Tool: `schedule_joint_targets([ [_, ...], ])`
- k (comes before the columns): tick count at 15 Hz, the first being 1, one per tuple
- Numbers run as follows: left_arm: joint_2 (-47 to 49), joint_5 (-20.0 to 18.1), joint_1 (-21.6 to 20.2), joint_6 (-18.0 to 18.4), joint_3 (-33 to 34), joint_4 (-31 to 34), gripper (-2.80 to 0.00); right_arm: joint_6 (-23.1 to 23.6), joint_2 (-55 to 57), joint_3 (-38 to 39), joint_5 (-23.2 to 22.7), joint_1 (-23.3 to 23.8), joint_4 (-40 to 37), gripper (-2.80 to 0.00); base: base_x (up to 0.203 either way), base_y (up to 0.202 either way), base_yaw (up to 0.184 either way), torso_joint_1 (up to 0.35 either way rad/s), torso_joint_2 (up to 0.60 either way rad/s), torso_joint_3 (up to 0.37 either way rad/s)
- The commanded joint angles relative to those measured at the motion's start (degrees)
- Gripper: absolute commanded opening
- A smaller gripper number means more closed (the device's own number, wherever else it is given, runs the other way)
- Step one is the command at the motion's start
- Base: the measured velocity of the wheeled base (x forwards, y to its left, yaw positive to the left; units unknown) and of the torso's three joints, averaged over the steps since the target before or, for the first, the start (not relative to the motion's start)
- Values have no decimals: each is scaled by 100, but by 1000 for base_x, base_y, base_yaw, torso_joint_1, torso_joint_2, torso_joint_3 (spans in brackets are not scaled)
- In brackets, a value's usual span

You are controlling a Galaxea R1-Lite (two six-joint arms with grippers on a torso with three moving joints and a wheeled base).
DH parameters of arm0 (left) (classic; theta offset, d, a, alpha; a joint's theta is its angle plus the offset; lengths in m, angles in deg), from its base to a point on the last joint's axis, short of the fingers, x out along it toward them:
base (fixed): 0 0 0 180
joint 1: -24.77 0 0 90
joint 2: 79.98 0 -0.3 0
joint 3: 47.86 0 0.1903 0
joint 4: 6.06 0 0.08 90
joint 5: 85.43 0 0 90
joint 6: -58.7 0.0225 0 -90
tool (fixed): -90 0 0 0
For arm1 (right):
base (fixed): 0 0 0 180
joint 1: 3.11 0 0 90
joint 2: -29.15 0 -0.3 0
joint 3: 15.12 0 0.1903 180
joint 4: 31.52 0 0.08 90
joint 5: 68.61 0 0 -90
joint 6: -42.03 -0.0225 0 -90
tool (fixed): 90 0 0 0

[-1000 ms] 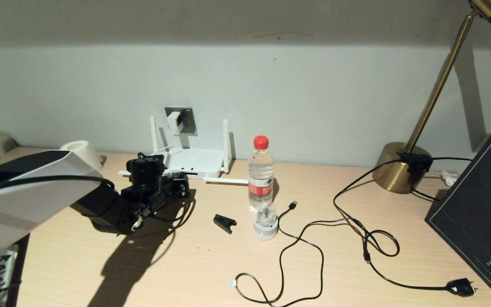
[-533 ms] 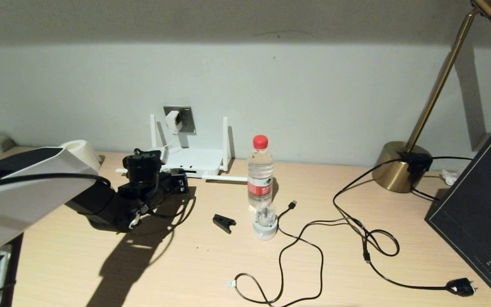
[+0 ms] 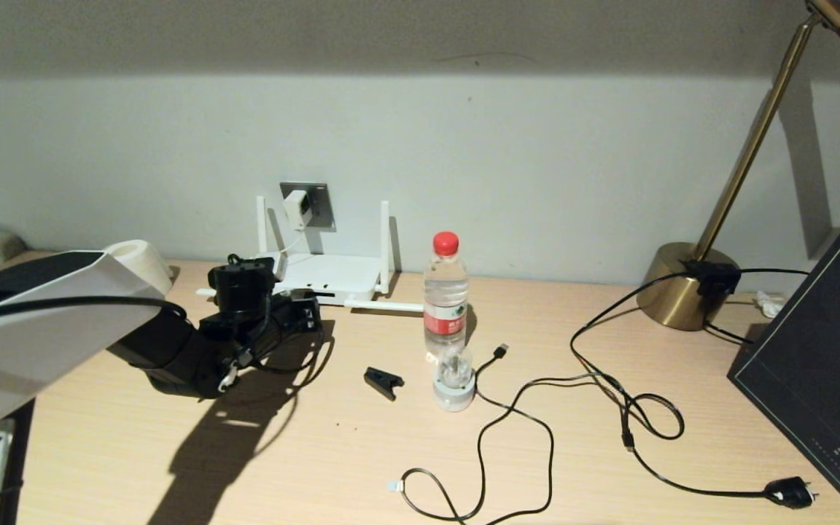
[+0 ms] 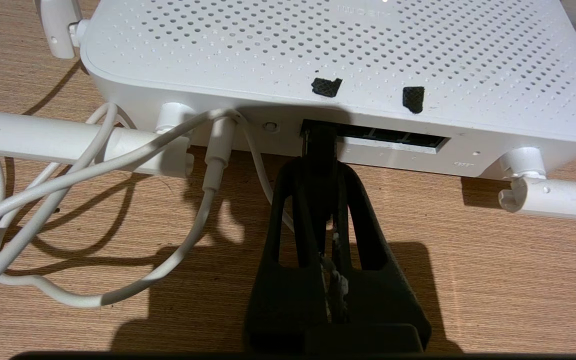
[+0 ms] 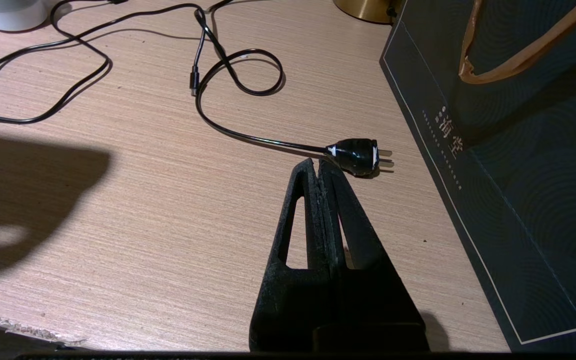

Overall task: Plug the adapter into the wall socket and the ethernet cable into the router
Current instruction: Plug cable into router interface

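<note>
Left wrist view: left hand (image 4: 321,165) closed on the black-booted ethernet cable (image 4: 319,145) plug, its long axis pointing straight into the leftmost port of the flat white router (image 4: 338,55).
Arm pose: low over the wooden surface (image 3: 318,452), reaching toward the wall.
Adapter: small white cube adapter (image 3: 295,205) sits in the grey wall socket (image 3: 319,204).
Right hand (image 5: 318,172): closed, empty, beside a black mains plug (image 5: 355,155).
Change: left hand has edged slightly nearer the router.

One router (image 3: 329,275), four antennas, one adapter (image 3: 296,209), one bottle (image 3: 445,295), one lamp (image 3: 690,286).
</note>
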Motion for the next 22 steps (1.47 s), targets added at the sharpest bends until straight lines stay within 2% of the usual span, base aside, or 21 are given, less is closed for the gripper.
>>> schedule_joint_targets([
  [1, 2, 7, 2, -4, -7, -19, -280, 3, 9, 1, -6, 0, -3, -280, 0, 0, 0, 0, 0, 0],
  [11, 37, 7, -6, -13, -7, 116, -280, 3, 9, 1, -6, 0, -11, -280, 0, 0, 0, 0, 0, 0],
  [12, 52, 0, -6, -24, -30, 76, -78, 3, 9, 1, -6, 0, -11, -280, 0, 0, 0, 0, 0, 0],
  [13, 38, -18, -6, -65, -51, 59, 0, 3, 9, 1, -6, 0, -2, -280, 0, 0, 0, 0, 0, 0],
  [22, 72, -11, -6, -48, -43, 51, 0, 3, 9, 1, -6, 0, -11, -280, 0, 0, 0, 0, 0, 0],
])
